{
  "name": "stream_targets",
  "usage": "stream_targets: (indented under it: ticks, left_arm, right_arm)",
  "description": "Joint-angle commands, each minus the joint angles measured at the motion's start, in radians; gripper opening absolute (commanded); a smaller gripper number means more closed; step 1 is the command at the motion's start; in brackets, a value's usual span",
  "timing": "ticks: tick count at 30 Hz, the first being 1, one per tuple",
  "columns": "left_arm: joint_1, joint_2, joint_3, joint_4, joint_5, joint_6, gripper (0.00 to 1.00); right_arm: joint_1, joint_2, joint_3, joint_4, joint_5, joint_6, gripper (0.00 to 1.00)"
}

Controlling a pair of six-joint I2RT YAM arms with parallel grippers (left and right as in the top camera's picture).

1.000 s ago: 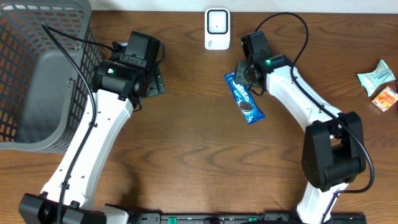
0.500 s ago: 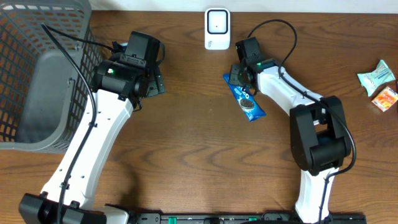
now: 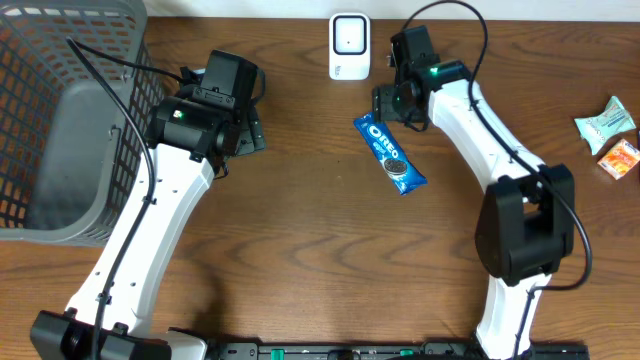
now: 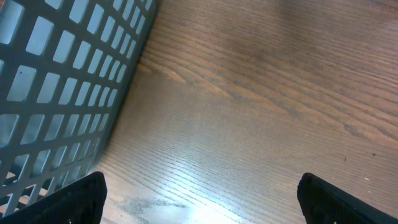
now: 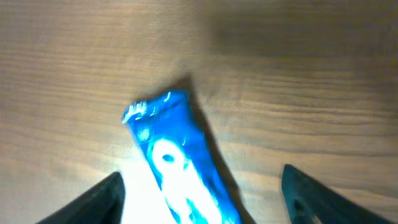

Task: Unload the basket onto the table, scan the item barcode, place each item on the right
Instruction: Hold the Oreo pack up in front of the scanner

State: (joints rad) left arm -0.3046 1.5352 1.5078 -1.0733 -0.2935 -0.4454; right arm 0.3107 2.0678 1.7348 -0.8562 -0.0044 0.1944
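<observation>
Grips nothing, with the cookie pack flat, logo up, near the scanner beneath the right gripper's spread fingers, probably awaiting a pickup, and the left gripper idle, wide open.

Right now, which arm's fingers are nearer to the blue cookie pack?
Right. The right fingers are open just past the far end of the cookie pack, not holding it. The left fingers are open far away, beside the basket.
</observation>
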Motion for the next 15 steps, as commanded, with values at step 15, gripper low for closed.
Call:
stream_targets:
  ticks: [15]
  left_arm:
    - [0.002,0.002,0.002,-0.003,-0.006,-0.009,0.98]
  right_arm:
    - [0.056,-0.02,-0.155,0.032,0.006,-0.349,0.99]
